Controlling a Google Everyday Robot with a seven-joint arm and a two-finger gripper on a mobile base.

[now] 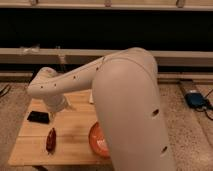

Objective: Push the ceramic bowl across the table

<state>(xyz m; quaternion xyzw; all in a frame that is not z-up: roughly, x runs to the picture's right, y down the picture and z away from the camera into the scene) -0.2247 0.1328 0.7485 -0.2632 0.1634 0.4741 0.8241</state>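
The ceramic bowl, glossy orange-red, sits near the front right of the light-wood table. Only its left part shows; the big white arm link covers the rest. The arm reaches left over the table to a joint, then bends down toward the table's back left. The gripper itself is in view at the end of that bend, hanging open above the table.
A small dark red elongated object lies at the front left. A flat black object lies at the left edge. A sliver of a white cup shows behind the arm. A blue device lies on the floor at the right.
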